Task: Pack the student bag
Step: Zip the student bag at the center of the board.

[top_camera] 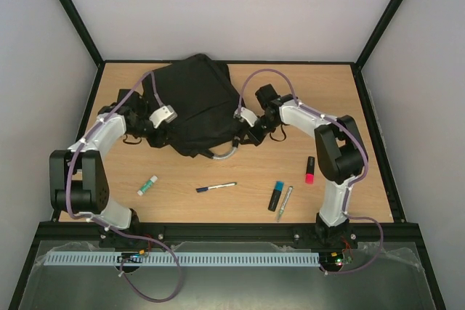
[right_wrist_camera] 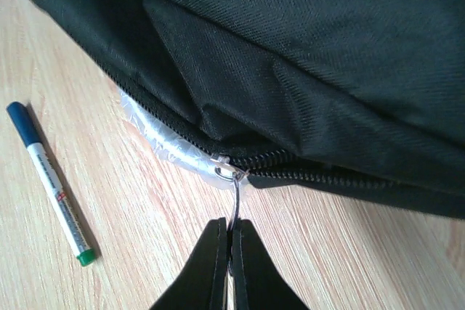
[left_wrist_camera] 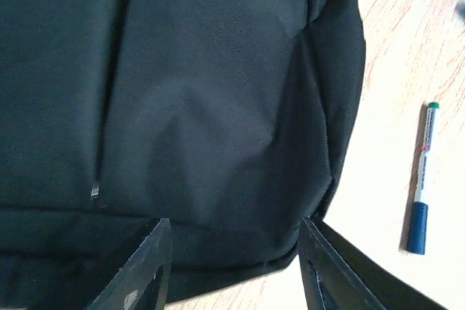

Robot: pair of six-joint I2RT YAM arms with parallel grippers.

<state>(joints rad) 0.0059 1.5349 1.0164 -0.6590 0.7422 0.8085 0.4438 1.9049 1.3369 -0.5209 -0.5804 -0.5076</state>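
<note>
Left jaws spread, facing student bag (left_wrist_camera: 218,107) | right jaws pinching zip pull (right_wrist_camera: 235,192)

A light wooden surface (top_camera: 341,92) with visible grain sits inside a booth of plain pale walls (top_camera: 240,5), edged by black frame bars (top_camera: 73,12). A black rail (top_camera: 232,231) and a white slotted strip (top_camera: 218,259) run along its near edge. Lighting is soft and even.

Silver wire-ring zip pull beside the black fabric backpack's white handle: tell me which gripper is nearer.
Right. The right gripper is shut on the silver ring zip pull; the left gripper stands open at the black backpack's opposite side, away from it.
</note>
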